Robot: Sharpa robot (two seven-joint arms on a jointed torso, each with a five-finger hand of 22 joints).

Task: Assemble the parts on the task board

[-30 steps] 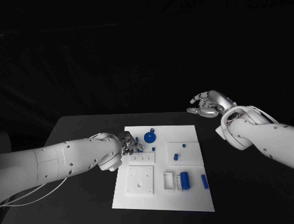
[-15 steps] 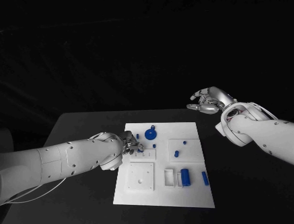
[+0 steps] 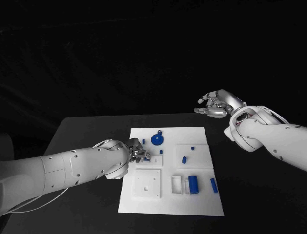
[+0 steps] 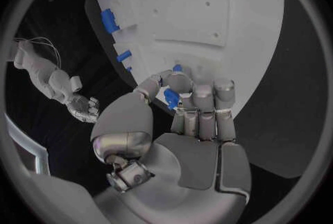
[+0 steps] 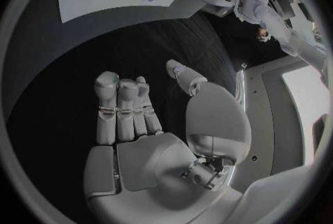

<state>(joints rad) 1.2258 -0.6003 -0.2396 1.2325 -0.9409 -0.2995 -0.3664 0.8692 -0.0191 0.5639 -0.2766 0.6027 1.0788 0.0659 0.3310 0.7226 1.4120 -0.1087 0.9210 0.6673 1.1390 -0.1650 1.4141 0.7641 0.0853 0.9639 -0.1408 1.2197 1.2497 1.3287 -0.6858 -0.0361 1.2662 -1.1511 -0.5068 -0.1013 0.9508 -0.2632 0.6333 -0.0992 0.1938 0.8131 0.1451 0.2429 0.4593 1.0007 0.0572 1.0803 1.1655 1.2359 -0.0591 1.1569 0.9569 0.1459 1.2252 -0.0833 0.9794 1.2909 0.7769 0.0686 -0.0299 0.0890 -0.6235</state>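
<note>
The white task board (image 3: 169,205) lies in the middle of the black table. My left hand (image 3: 138,152) rests at the board's left edge and pinches a small blue part (image 4: 171,97) between thumb and fingers, close over the board (image 4: 208,7). My right hand (image 3: 215,105) hangs in the air past the board's far right corner, its fingers (image 5: 121,107) loosely bent with nothing in them. On the board lie a blue round disc (image 3: 156,142), a blue cylinder (image 3: 193,184), a blue bar (image 3: 214,185) and a small peg (image 3: 184,159).
White raised blocks stand on the board: a square one (image 3: 147,185) at the near left and a slotted one (image 3: 176,185) by my left hand. Black table (image 3: 258,195) spreads to the right of the board and on its far side.
The whole picture has shifted a little. My left hand stays at the board's left edge with the blue part. My right hand stays raised at the far right.
</note>
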